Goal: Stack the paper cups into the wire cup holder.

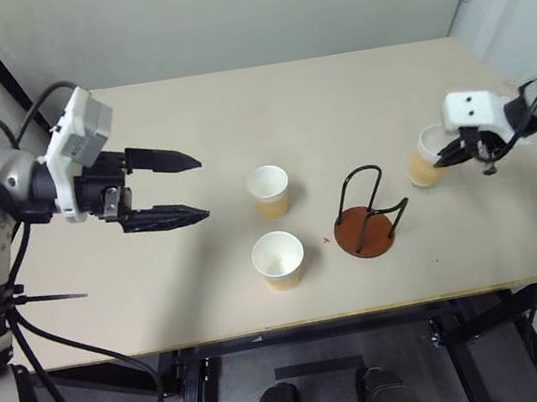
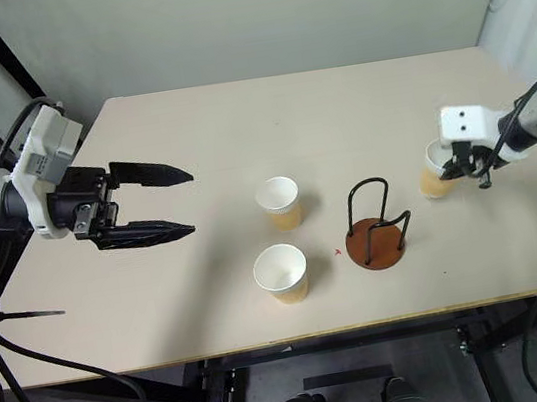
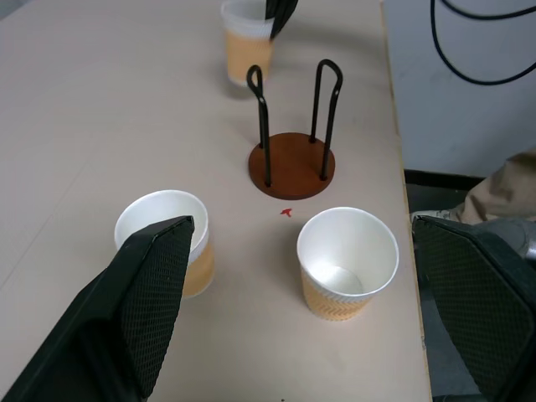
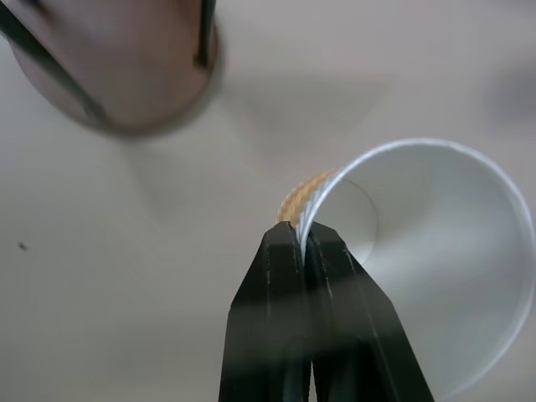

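Right now the right gripper (image 1: 456,157) is clenched on the rim of one paper cup (image 1: 426,159): the right wrist view shows its two fingers pinching the cup wall, one inside and one outside. That cup sits tilted near the table's right edge; whether its base is clear of the table (image 1: 186,122) I can't tell.

Key relation: the wire cup holder (image 1: 364,217) lies to the left of the held cup and a bit nearer the robot, close by, with nothing between them. Its wire loops stand upright from the round brown base, so entry is from above only. My read: the cup needs lifting over the loop tops, its axis brought vertical, mouth up, then lowering straight down between the wires. With a one-sided rim pinch the cup hangs off-axis, so it may catch a loop.

The right arm is clearly nearer the holder. The left gripper (image 1: 183,186) hangs released, jaws wide, well off to the left above the table, pointing toward the centre.

Two more cups stand upright left of the holder: a far cup (image 1: 269,191) and a near cup (image 1: 278,260), both nearer the left gripper. Holder is empty so far.
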Robot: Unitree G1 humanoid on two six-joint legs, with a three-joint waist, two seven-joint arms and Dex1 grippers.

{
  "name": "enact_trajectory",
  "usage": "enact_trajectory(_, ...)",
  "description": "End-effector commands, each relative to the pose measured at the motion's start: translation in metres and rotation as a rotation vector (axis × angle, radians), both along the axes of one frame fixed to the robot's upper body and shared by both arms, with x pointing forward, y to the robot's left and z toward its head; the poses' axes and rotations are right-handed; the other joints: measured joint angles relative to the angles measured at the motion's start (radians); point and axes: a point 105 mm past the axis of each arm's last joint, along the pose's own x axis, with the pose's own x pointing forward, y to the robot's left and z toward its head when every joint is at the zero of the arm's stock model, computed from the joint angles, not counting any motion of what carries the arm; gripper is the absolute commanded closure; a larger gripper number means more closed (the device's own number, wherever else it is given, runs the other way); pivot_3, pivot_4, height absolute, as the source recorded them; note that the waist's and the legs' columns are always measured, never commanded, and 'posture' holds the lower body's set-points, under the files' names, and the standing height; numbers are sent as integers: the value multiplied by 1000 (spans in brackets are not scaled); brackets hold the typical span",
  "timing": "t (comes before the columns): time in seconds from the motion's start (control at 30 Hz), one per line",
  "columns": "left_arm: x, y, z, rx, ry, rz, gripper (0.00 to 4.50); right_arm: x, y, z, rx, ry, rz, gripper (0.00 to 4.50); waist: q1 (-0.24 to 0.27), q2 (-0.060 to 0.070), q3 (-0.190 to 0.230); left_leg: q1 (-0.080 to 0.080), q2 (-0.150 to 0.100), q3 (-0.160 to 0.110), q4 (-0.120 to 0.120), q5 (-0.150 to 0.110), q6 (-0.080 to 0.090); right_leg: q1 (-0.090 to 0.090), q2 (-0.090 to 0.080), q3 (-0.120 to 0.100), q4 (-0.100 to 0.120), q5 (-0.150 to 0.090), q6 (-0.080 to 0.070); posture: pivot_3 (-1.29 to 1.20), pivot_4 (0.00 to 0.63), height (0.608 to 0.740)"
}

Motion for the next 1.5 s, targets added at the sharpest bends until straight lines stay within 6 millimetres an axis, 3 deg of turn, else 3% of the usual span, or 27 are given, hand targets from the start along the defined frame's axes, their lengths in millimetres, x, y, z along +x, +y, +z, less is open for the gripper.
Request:
enact_trajectory(0.03, -1, 3, 13, 4, -60, 7, 0, -22, 15, 53, 61, -104, 63, 4455, 0, 0, 0, 0, 0, 0, 0, 0, 0, 0, 0, 0, 0, 0, 0, 0, 150, 740)
enact_trajectory(0.17, 1, 4, 12, 3, -56, 7, 0, -52, 47, 80, 88, -132, 171, 4455, -1, 0, 0, 0, 0, 0, -3, 0, -1, -2, 0, 0, 0, -2, -1, 0, 150, 740)
enact_trajectory(0.3, 4, 2, 12, -1, -55, 1, 0, -80, 76, 79, 75, -94, 289, 4455, -1, 0, 0, 1, 0, 0, -5, 1, -2, -1, 1, 0, 0, -5, -2, 0, 150, 740)
enact_trajectory(0.43, 6, -1, 12, -3, -54, -9, 0, -93, 92, 69, 55, -56, 362, 4455, -1, 0, 0, 1, 0, 0, -6, 2, -1, -1, 1, 0, 1, -6, -1, 0, 150, 740)
enact_trajectory(1.03, 2, 2, 14, 5, -60, 3, 0, -74, 94, 26, -61, -25, 420, 4455, -2, 0, 0, 2, 0, 0, -5, 4, 2, -1, 1, 0, 2, -6, -1, 0, 150, 740)
enact_trajectory(1.2, 2, 3, 13, 3, -62, 9, 0, -73, 97, 29, -43, -34, 428, 2881, -2, 0, 0, 1, 0, 0, -5, 5, 2, -1, 1, 0, 3, -5, 0, 0, 150, 740)
enact_trajectory(1.43, 8, 5, 14, -10, -72, 40, 0, -60, 108, 44, 40, -130, 407, 276, -3, 0, 0, 1, 0, 0, -3, 5, 3, 0, 1, 0, 3, -5, -1, 0, 150, 740)
enact_trajectory(1.5, 14, 7, 12, -1, -92, 74, 0, -54, 117, 57, 100, -184, 397, 27, -4, 0, 0, 2, 0, 0, -1, 5, 3, -1, 1, 0, 5, -5, -1, 0, 150, 740)
